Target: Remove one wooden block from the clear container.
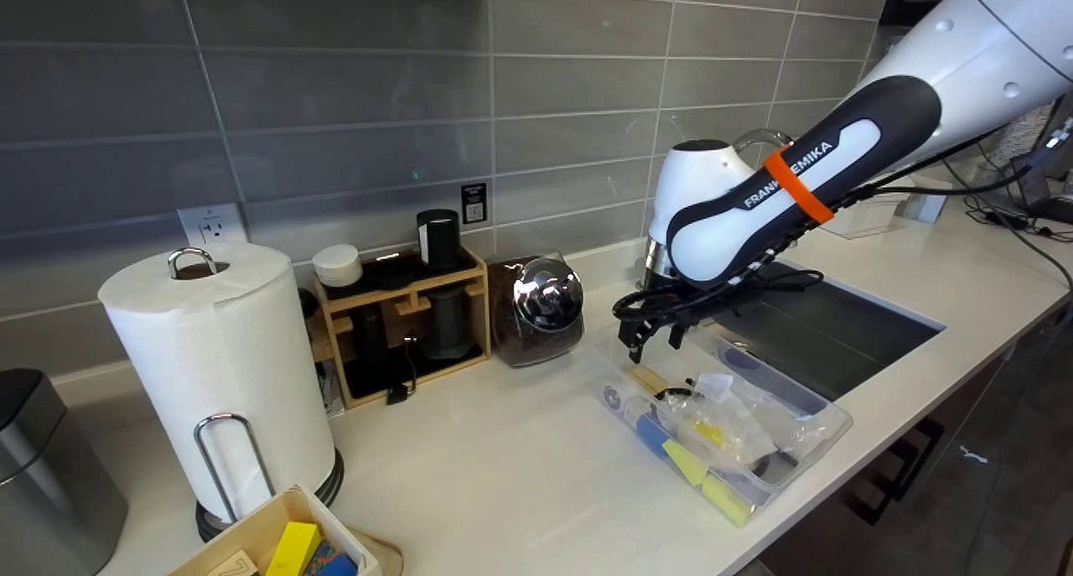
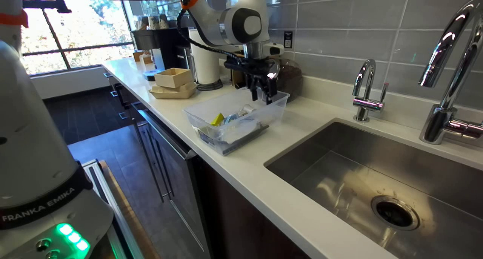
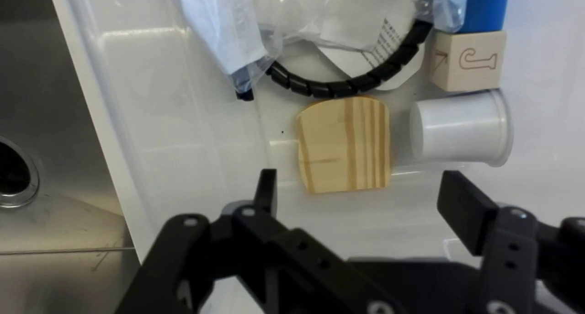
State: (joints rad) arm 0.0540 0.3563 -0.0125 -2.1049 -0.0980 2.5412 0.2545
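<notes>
The clear container [image 1: 809, 467] stands on the counter beside the sink and shows in both exterior views [image 2: 222, 144]. In the wrist view its pale floor [image 3: 219, 163] holds a light-tan wooden block [image 3: 473, 60] marked with a J, touching a blue piece. A flat striped wooden piece [image 3: 345, 145] lies nearer the gripper; it also shows in an exterior view [image 1: 647, 381]. My gripper [image 3: 363, 190] is open and empty, pointing down over one end of the container in both exterior views [image 1: 655, 350] [image 2: 262, 100]. The striped piece lies just ahead of the gap between its fingers.
A white cup [image 3: 461, 127] lies below the J block. A black spiral cable wrap [image 3: 338, 87] and plastic bags [image 3: 292, 12] lie beyond the striped piece. The sink [image 2: 339, 164] borders the container. A glass jar [image 1: 536, 308] and wooden rack [image 1: 411, 333] stand near the wall.
</notes>
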